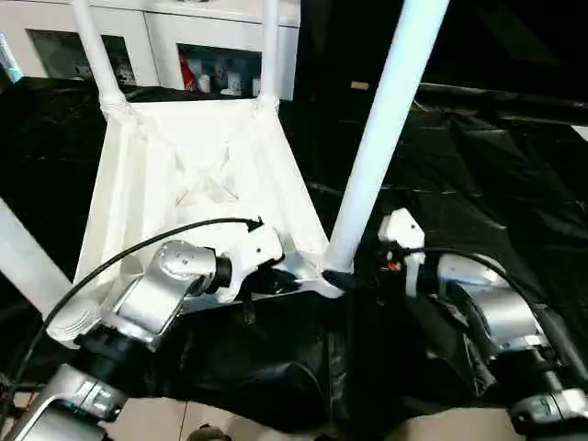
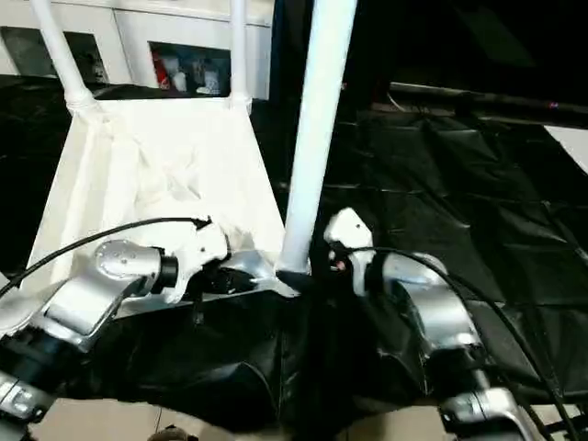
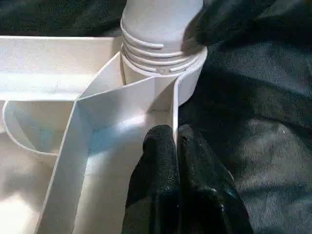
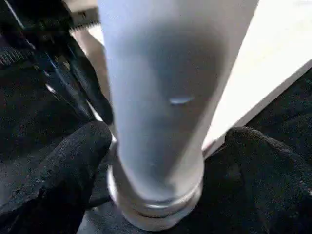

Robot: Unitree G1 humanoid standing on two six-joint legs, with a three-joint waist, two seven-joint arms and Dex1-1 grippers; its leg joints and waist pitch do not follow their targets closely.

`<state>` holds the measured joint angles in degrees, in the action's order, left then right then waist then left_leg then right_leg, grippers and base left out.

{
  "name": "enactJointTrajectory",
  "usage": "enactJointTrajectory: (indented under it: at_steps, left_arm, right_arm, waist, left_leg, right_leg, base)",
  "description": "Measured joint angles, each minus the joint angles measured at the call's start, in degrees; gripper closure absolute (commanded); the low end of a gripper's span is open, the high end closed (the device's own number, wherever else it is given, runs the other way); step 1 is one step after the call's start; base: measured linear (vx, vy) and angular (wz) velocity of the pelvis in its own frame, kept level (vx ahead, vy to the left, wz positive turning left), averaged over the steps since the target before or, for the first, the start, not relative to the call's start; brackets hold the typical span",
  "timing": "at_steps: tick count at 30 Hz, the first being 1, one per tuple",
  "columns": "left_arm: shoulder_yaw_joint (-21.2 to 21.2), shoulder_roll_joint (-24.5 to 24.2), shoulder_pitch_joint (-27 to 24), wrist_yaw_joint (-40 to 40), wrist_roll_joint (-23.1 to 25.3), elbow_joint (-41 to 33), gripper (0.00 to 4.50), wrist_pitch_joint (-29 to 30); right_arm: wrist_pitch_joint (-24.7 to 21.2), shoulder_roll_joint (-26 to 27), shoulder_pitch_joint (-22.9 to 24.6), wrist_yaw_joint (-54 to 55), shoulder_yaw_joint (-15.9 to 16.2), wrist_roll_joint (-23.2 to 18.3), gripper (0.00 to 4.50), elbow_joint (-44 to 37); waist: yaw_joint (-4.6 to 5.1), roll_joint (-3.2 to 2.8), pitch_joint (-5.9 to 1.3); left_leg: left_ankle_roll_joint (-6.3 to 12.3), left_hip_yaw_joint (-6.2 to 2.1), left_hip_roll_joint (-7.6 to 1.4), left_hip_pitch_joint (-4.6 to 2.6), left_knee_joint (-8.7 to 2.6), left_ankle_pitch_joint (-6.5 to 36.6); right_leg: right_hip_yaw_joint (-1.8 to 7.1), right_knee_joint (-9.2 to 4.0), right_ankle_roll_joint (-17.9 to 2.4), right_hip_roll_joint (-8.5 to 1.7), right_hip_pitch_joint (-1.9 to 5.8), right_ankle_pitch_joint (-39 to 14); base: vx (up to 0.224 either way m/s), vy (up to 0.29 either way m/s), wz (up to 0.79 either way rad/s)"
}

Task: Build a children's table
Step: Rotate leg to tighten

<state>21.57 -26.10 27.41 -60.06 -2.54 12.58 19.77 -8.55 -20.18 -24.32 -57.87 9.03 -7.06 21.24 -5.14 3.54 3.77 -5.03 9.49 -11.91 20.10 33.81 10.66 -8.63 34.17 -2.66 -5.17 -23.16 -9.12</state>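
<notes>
The children's table (image 1: 197, 175) is lying upside down on black sheeting (image 1: 478, 175), ribbed underside facing up, and legs are already standing in its corners. Two far legs (image 1: 96, 55) are rising by the white cabinet (image 1: 184, 46) at the back, and a near leg (image 1: 386, 129) is standing tall in the corner socket (image 3: 163, 68) closest to the robot's right arm. Another leg (image 1: 23, 257) is showing at the near left edge, though its foot is hidden, so I cannot tell how it is seated.

The left tool (image 3: 176, 161) is sitting closed right down on a thin upright rib (image 3: 173, 112) of the tabletop, just beside that near socket, pinching it and, by the look of it, steadying the top. The right tool (image 4: 161, 161) is standing wide apart around the base of the near leg, one black finger (image 4: 73, 156) on each side, with gaps showing between pads and plastic, so it is gripping nothing at this instant.

Threads are still showing above the socket collar in the left wrist view, so I judge this leg is not fully screwed home. Reading it as it lies, most of the build is done: legs are in place, this one likely wants more turning, and then the table needs flipping upright.
</notes>
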Motion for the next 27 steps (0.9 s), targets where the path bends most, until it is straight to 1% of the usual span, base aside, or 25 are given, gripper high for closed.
enactJointTrajectory:
  at_steps: [5,6,9,11,12,15,17,23,27]
  left_arm:
    - [0.1,-0.64,-0.01,-0.64,0.06,-0.01,4.5,-0.15]
    - [0.1,-0.76,0.0,-0.79,0.06,-0.01,4.5,-0.2]
    - [0.1,-0.96,-0.01,-1.11,0.06,0.0,4.5,-0.41]
    - [0.1,-1.04,-0.01,-1.23,0.06,0.02,4.5,-0.59]
    - [0.1,-1.14,0.0,-1.36,0.06,0.03,4.5,-0.69]
    - [0.09,-1.4,0.01,-1.65,0.05,0.12,4.5,-0.98]
    - [0.09,-1.55,0.01,-1.8,0.05,0.21,4.5,-1.08]
    - [0.07,-1.66,0.14,-2.02,0.05,0.9,4.5,-1.53]
    - [-0.02,-1.58,0.24,-2.02,0.04,1.47,4.5,-1.9]
  right_arm:
    - [1.33,0.45,-0.4,-0.06,0.92,1.09,0.06,2.07]
    - [1.44,0.59,-0.53,-0.13,0.95,1.13,0.22,2.35]
    - [1.89,1.01,-1.08,-0.23,1.55,1.18,0.22,3.48]
    - [2.29,1.36,-1.48,-0.34,1.82,1.17,0.56,4.58]
    - [2.45,1.49,-1.72,-0.57,1.98,1.16,0.56,4.92]
    - [2.67,1.74,-2.56,-1.42,2.44,1.13,0.93,5.99]
    - [2.93,2.07,-2.71,-1.74,2.61,1.12,1.0,6.53]
    - [3.1,2.68,-3.49,-2.59,2.72,0.76,1.61,8.35]
    - [3.65,2.92,-3.82,-2.64,2.72,0.71,1.73,9.3]
  waist:
    - [0.03,0.0,0.0]
    - [0.04,0.0,0.0]
    - [0.06,0.0,0.0]
    - [0.05,0.0,0.0]
    - [0.08,0.0,0.0]
    - [0.09,0.0,0.0]
    - [0.1,0.0,0.0]
    - [0.16,0.0,0.0]
    - [0.16,0.01,-0.01]
  left_leg:
    - [-0.01,0.02,0.0,-0.03,0.07,-0.02]
    - [-0.02,0.02,0.0,-0.04,0.07,-0.02]
    - [-0.02,0.03,0.0,-0.04,0.07,-0.02]
    - [-0.02,0.03,-0.01,-0.04,0.07,-0.02]
    - [-0.02,0.03,-0.01,-0.04,0.07,-0.02]
    - [-0.02,0.04,-0.01,-0.04,0.07,-0.02]
    - [-0.02,0.04,-0.01,-0.04,0.07,-0.02]
    - [-0.04,0.1,-0.01,-0.04,0.1,-0.04]
    - [-0.11,0.1,-0.01,-0.07,0.1,-0.08]
  right_leg:
    - [0.04,0.01,0.11,0.0,0.04,-0.02]
    - [0.04,0.01,0.11,0.0,0.04,-0.02]
    - [0.05,0.01,0.1,0.0,0.05,-0.01]
    - [0.05,0.02,0.09,0.0,0.05,0.0]
    - [0.05,0.02,0.08,0.0,0.05,0.0]
    - [0.06,0.06,0.04,0.0,0.04,0.03]
    - [0.07,0.08,0.05,0.0,0.05,0.02]
    - [0.14,0.16,0.08,0.0,0.06,0.0]
    - [0.14,0.21,0.09,0.0,0.08,-0.01]
  base:
    - [0.0,0.0,0.0]
    - [0.0,0.0,0.0]
    - [0.0,0.0,0.0]
    - [0.0,0.0,0.0]
    - [0.0,0.0,0.0]
    - [0.0,0.0,0.0]
    - [0.0,0.0,0.0]
    - [0.0,0.0,0.0]
    - [0.0,0.0,0.0]
